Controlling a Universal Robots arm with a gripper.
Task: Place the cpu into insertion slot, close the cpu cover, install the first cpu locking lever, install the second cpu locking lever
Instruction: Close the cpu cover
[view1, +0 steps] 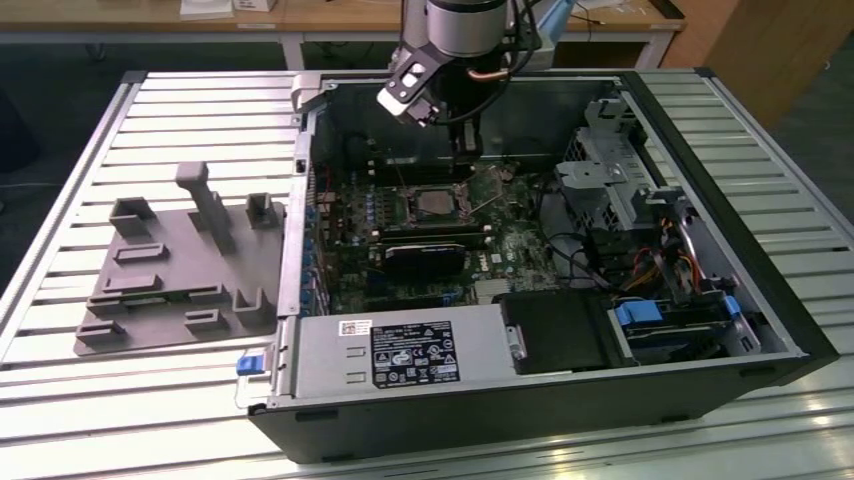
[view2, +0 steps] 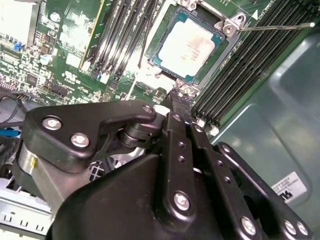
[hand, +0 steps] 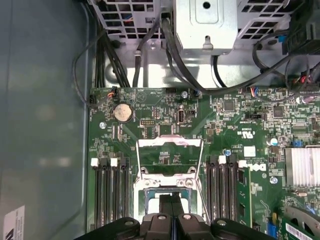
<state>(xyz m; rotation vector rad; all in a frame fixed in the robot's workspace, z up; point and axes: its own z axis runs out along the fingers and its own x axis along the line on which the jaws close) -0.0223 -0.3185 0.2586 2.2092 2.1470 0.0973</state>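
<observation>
The cpu (view2: 187, 44), silver-topped, lies flat in the insertion slot (view2: 161, 60) on the green board; in the exterior view the cpu (view1: 430, 203) is mid-case. In the first wrist view the cpu cover (hand: 170, 144), a thin silver frame, stands open beyond the slot, with green board showing through its window. A thin metal locking lever (view2: 275, 26) sticks up beside the slot. My gripper (view1: 463, 158) hangs just above the slot's far edge. Its black fingers (hand: 165, 204) are pressed together with nothing between them. The gripper (view2: 176, 97) tip sits near the slot's corner bracket.
Black memory slots (hand: 110, 195) flank the socket on both sides. A black heatsink block (view1: 427, 255), power supply (view1: 400, 355) and drive cage with cables (view1: 627, 190) fill the case. A grey fixture tray (view1: 174, 270) lies on the slatted table at the exterior view's left.
</observation>
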